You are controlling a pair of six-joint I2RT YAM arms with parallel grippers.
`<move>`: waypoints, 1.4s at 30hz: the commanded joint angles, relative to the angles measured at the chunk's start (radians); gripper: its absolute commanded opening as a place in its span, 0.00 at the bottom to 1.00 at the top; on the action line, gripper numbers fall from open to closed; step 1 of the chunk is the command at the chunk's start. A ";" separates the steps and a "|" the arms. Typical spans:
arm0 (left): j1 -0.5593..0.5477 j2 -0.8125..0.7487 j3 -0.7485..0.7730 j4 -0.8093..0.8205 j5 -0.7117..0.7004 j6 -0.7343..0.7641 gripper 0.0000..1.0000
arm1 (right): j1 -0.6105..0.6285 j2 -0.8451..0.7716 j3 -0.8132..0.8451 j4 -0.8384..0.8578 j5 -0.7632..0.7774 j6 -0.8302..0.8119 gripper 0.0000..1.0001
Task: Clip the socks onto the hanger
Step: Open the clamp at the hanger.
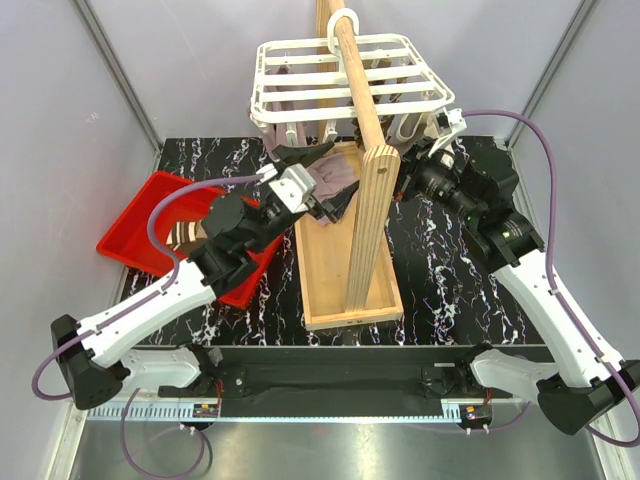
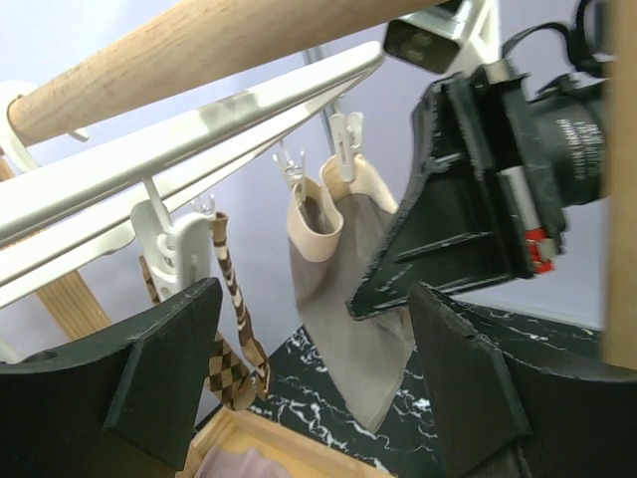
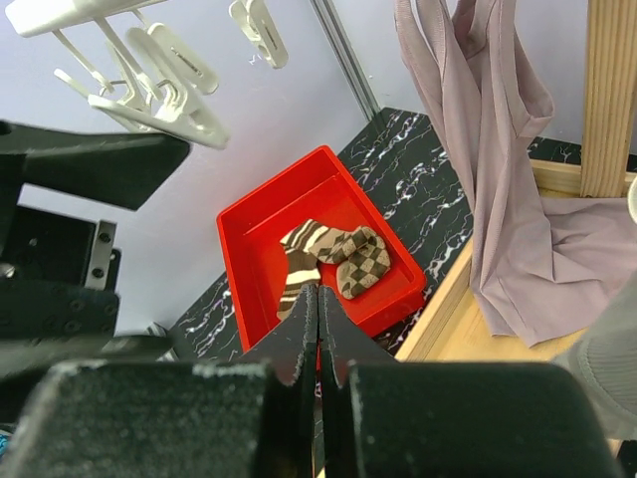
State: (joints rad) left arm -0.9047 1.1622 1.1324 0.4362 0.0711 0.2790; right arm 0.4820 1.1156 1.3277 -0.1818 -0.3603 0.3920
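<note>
The white hanger [image 1: 350,75] hangs by its hook on the wooden pole. A beige-grey sock [image 2: 348,299] and a brown checkered sock [image 2: 234,339] hang from its pegs [image 2: 343,149]. A mauve sock [image 3: 498,169] hangs down with its end draped on the wooden base; it also shows in the top view [image 1: 340,178]. My left gripper [image 1: 318,182] is raised under the hanger, jaws wide open and empty [image 2: 314,319]. My right gripper [image 1: 405,175] is shut and empty [image 3: 318,294], close beside the hung beige-grey sock. Brown-and-cream socks [image 3: 333,259] lie in the red bin.
The red bin [image 1: 130,225] stands at the table's left. The wooden stand's flat base [image 1: 330,290] and slanted pole [image 1: 365,130] fill the middle between both arms. White free pegs [image 3: 159,85] hang by the left gripper. Grey walls close the back and sides.
</note>
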 commanded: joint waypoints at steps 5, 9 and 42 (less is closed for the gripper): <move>0.070 0.021 0.064 -0.010 -0.070 -0.069 0.74 | 0.007 -0.020 0.050 0.007 -0.005 -0.010 0.00; 0.082 0.014 0.061 -0.001 -0.070 -0.090 0.71 | 0.007 -0.023 0.051 0.001 -0.005 -0.013 0.00; 0.204 0.106 0.219 -0.102 0.294 -0.258 0.00 | 0.007 -0.039 0.065 -0.034 -0.060 0.013 0.06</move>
State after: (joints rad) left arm -0.7040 1.2655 1.2945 0.3393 0.3431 0.0494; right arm 0.4820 1.0931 1.3373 -0.2054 -0.3771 0.3981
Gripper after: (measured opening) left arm 0.203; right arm 0.037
